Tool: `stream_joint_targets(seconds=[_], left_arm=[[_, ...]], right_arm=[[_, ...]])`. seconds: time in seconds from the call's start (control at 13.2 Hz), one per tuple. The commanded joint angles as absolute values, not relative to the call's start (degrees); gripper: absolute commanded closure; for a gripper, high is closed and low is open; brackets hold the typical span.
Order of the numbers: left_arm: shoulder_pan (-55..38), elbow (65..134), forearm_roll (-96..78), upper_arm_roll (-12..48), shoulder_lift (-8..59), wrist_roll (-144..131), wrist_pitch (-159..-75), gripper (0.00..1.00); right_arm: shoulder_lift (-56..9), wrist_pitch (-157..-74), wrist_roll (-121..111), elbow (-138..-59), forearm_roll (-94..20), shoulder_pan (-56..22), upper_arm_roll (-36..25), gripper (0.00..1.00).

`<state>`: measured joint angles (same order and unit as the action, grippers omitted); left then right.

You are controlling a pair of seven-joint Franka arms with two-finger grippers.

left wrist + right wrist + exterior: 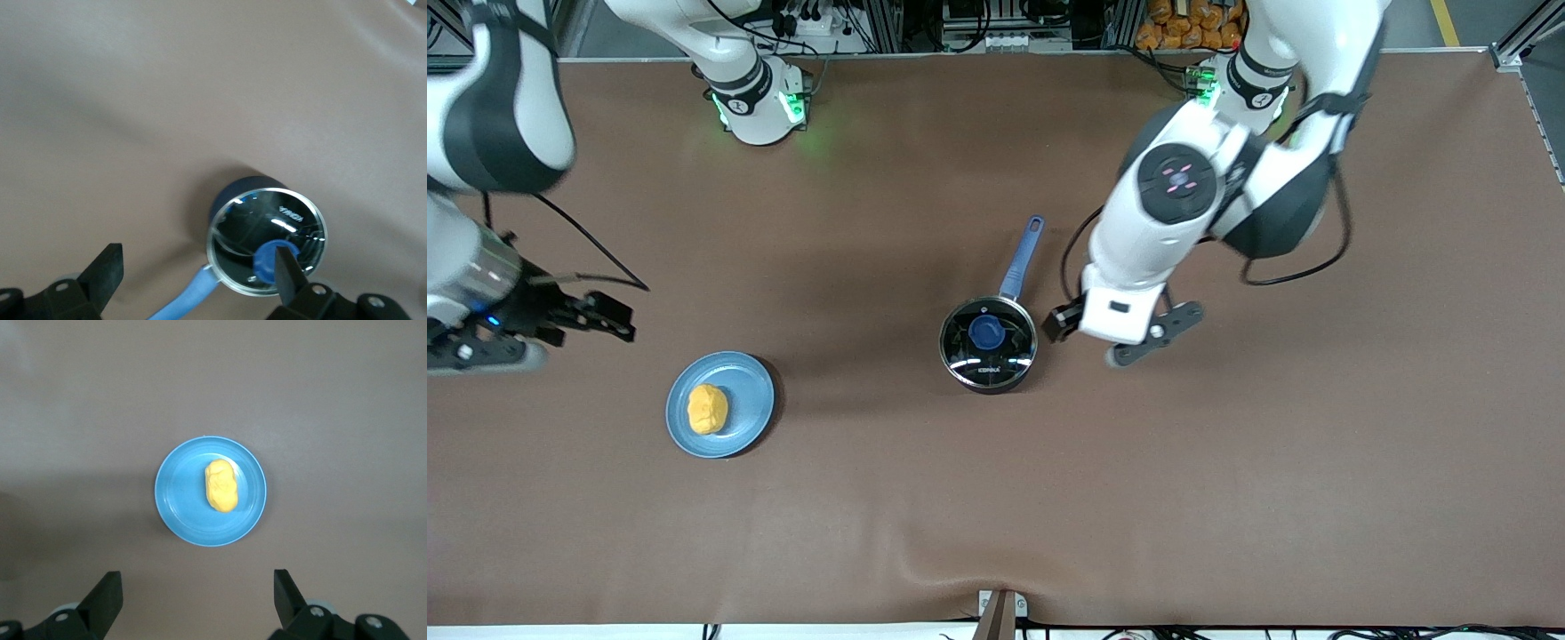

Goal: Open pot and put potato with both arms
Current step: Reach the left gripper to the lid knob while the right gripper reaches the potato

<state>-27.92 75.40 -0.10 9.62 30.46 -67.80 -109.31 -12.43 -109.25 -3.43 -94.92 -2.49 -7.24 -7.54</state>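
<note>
Your left tool (1089, 338), fingers wide, is hanging beside the pot (988, 345); the lid (267, 250) is sitting on. Your right tool (609, 316), also wide, is waiting near the potato (707, 409). A glancing grip on the knob (985, 332) risks the lid slipping.

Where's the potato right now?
The potato lies on the blue plate toward the right arm's end of the table, slightly nearer the front camera than the lidded pot. No gripper touches it.
</note>
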Motion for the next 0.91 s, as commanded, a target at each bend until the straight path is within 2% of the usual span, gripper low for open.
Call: stream_joint_targets(seconds=[0.0, 0.23, 0.38, 0.53, 0.83], left_arm=[[-31.81, 72.77, 0.7, 7.56, 34.09, -72.66, -113.79, 0.0], [-34.53, 72.77, 0.7, 6.6, 37.43, -74.18, -115.58, 0.0], [-37.86, 72.77, 0.7, 3.8, 38.67, -74.88, -116.19, 0.0], [-40.68, 72.69, 0.62, 1.5, 39.89, -75.84, -118.38, 0.0], [-41.74, 71.9, 0.62, 1.23, 42.18, -78.83, -123.39, 0.0]], right_arm=[[-16.68, -114.67, -3.6, -96.84, -4.3, -6.86, -7.56, 0.0], [-19.76, -123.28, -3.6, -102.2, -4.31, -7.29, -7.47, 0.0], [-21.7, -128.04, -3.6, -105.11, -4.92, -7.56, -7.47, 0.0], [-23.81, -131.64, -3.6, -105.99, -4.92, -7.38, -7.47, 0.0], [-28.46, -139.63, -4.48, -106.08, -4.92, -7.03, -7.56, 0.0]])
